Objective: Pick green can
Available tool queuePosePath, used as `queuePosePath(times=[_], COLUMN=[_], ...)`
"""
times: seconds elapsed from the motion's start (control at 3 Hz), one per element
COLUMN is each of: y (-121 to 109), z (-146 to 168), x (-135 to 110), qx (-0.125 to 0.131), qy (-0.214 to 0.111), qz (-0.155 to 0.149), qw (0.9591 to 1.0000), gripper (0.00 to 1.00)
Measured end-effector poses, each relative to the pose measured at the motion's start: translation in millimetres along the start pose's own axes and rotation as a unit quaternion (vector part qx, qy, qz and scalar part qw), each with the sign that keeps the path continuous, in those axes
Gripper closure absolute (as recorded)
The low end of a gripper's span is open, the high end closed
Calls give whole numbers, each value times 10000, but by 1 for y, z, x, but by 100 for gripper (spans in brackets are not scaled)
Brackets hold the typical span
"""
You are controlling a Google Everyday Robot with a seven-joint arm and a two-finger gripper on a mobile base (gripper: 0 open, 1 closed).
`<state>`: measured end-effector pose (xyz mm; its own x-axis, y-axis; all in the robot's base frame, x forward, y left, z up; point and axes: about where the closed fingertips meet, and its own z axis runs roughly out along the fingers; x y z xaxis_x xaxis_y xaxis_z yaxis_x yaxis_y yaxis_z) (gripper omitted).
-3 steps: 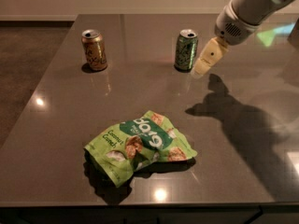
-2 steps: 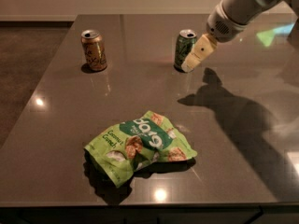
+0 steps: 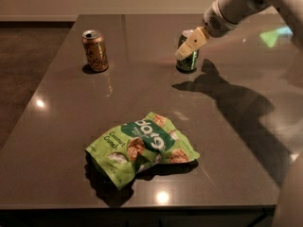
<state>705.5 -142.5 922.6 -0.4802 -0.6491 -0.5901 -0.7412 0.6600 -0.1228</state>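
Note:
The green can (image 3: 188, 63) stands upright at the far middle-right of the dark table (image 3: 61, 141). It is slim, green, with a silver top rim. My gripper (image 3: 189, 47) comes in from the upper right on a white arm (image 3: 232, 6). Its pale tip lies in front of the can's upper half and hides part of it. I cannot tell whether it touches the can.
An orange-gold can (image 3: 95, 50) stands upright at the far left. A crumpled lime-green snack bag (image 3: 142, 148) lies at the near middle. The table's front edge runs along the bottom, and dark floor lies beyond its left edge. The arm's shadow falls on the table's right side.
My gripper has moved left from beside the green can's right side to in front of its upper half. The cans and the bag have not moved.

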Motion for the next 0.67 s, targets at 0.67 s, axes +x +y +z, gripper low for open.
queuePosePath(times=[0.67], y=[-6], z=[22], x=[-20], qx=[-172], qy=[-265], qz=[148], qw=[9994], gripper=[23])
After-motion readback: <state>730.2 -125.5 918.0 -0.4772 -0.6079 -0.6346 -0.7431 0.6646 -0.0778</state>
